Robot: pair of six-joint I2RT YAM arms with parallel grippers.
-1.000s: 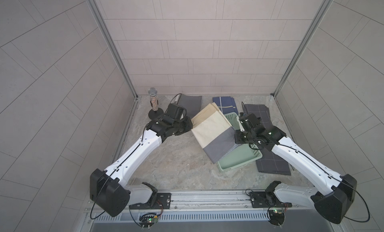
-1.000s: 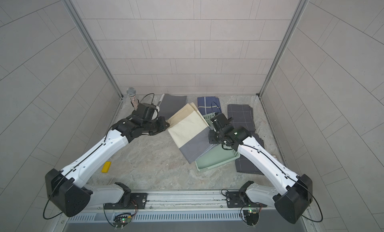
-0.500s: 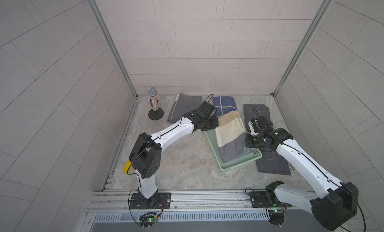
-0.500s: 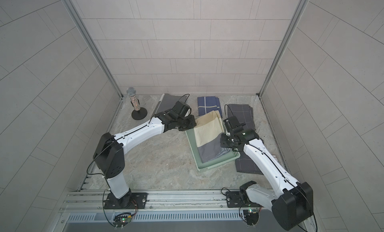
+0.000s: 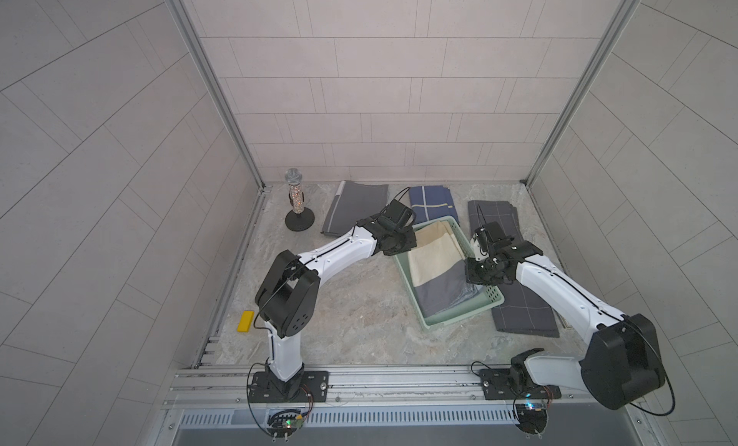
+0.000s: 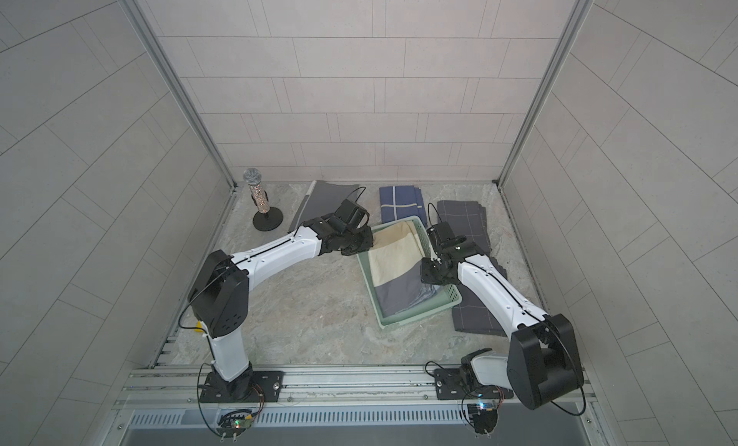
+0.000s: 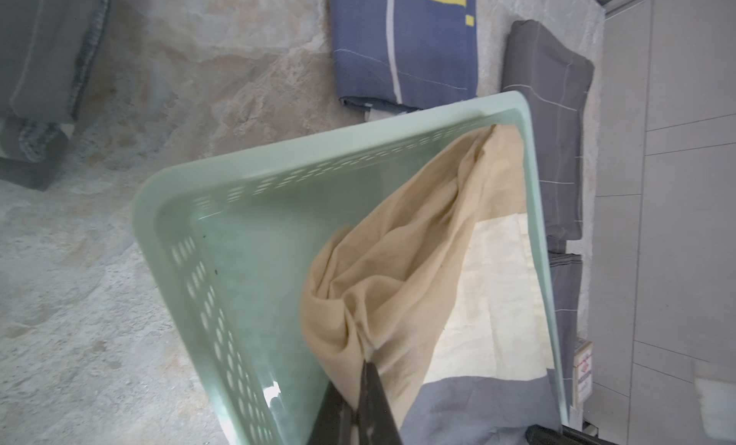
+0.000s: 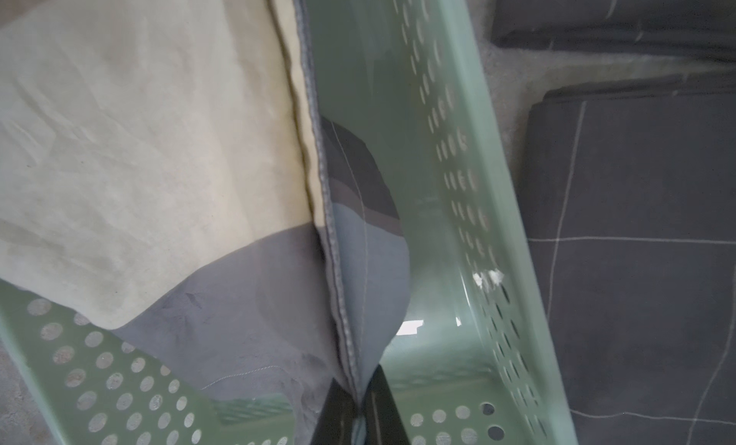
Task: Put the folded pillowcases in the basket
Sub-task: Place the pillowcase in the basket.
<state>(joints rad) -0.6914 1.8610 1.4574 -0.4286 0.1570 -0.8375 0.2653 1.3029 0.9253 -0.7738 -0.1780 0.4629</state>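
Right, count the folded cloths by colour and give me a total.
cream-and-grey pillowcase, in the basket: 1
plain grey cloth: 1
blue cloth: 1
dark grey checked cloth, far one and near one: 2
Total: 5

1 basket [image 5: 459,318], 1 pillowcase [image 5: 435,260], 4 other folded cloths [image 5: 431,202], 1 microphone [image 5: 296,200], 1 yellow block [image 5: 245,321]

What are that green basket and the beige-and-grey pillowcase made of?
The basket looks like moulded plastic, smooth and slightly glossy: it shows bright highlights and rows of holes in its walls. The pillowcase looks like soft woven fabric, probably cotton, matte: it creases and bunches, and has a stitched seam.
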